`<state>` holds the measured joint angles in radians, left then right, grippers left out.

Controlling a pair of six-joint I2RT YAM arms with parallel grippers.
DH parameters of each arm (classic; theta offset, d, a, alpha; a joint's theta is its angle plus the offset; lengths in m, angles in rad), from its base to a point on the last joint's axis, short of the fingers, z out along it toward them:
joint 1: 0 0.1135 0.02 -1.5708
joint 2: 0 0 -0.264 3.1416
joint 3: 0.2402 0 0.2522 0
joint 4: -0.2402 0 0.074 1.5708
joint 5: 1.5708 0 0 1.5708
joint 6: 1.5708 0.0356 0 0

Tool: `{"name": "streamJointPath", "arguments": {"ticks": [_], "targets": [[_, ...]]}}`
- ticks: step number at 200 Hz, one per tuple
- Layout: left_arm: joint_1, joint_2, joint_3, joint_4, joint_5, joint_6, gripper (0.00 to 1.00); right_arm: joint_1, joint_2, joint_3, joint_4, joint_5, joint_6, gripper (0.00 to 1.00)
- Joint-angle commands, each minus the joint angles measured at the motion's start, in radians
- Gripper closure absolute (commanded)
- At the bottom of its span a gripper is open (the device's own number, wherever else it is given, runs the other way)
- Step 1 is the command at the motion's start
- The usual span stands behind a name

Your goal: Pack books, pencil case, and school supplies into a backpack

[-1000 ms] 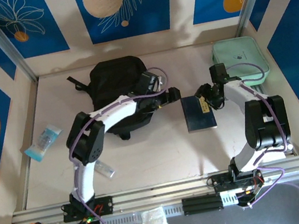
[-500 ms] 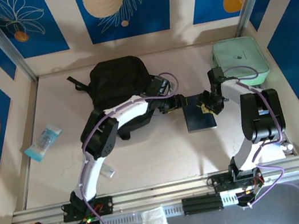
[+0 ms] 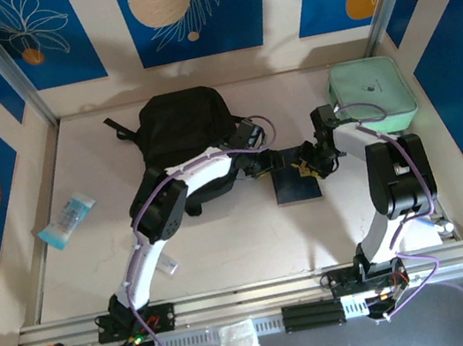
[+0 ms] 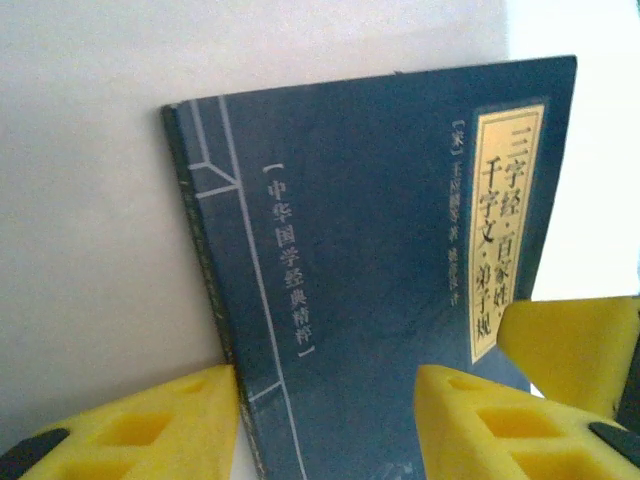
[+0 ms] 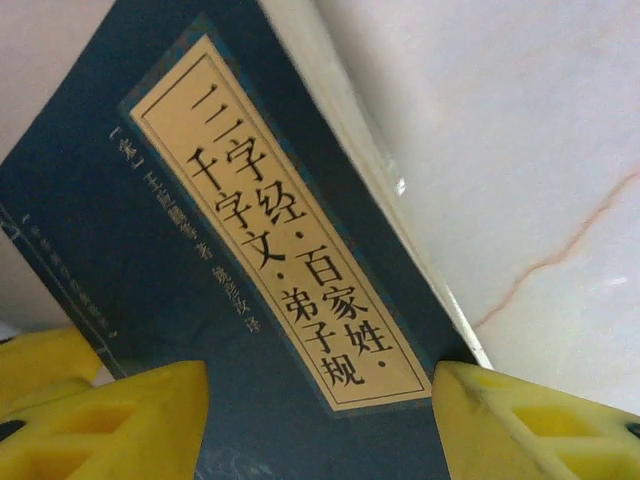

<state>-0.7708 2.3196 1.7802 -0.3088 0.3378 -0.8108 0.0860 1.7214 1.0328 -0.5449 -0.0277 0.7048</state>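
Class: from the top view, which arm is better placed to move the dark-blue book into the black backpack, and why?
Left. The left tool sits at the book's edge facing the backpack, which lies on that arm's side; the right tool would probably have to reach across the book.

Dark-blue book (image 4: pixel 350 250) — pale line pattern, yellow label strip (image 4: pixel 505 220) (black characters); black backpack (image 3: pixel 182 119); mint-green case (image 3: pixel 372 94).

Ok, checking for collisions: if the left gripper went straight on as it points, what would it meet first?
Probably the dark-blue book with the yellow label, which faces the left gripper just beyond its fingers; how near is unclear.
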Motion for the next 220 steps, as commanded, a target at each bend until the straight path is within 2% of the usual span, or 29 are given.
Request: {"name": "streamJointPath", "arguments": {"ticks": [1, 26, 55, 84, 111, 136, 189, 220], "targets": [[0.011, 0.008, -0.017, -0.007, -0.014, -0.014, 0.54, 0.014, 0.044, -0.001, -0.008, -0.096, 0.038, 0.38], [0.011, 0.011, -0.021, -0.003, -0.009, -0.026, 0.53, 0.015, 0.050, -0.003, -0.004, -0.097, 0.043, 0.38], [0.012, 0.019, -0.010, -0.036, -0.011, -0.067, 0.44, 0.016, 0.057, -0.005, -0.008, -0.075, 0.062, 0.39], [0.013, 0.022, 0.006, -0.081, -0.016, -0.090, 0.42, 0.022, 0.066, 0.008, -0.022, -0.055, 0.081, 0.39], [0.014, 0.014, 0.010, -0.054, 0.042, -0.082, 0.42, 0.024, 0.074, 0.012, -0.017, -0.079, 0.085, 0.39], [0.017, -0.023, -0.005, 0.064, 0.145, -0.057, 0.46, 0.020, 0.079, 0.012, -0.007, -0.103, 0.088, 0.40], [0.017, -0.156, -0.122, 0.305, 0.265, -0.063, 0.60, -0.001, 0.084, 0.013, 0.012, -0.151, 0.096, 0.48], [0.015, -0.206, -0.206, 0.401, 0.277, -0.058, 0.69, -0.008, 0.087, 0.015, 0.017, -0.153, 0.101, 0.53]]}}
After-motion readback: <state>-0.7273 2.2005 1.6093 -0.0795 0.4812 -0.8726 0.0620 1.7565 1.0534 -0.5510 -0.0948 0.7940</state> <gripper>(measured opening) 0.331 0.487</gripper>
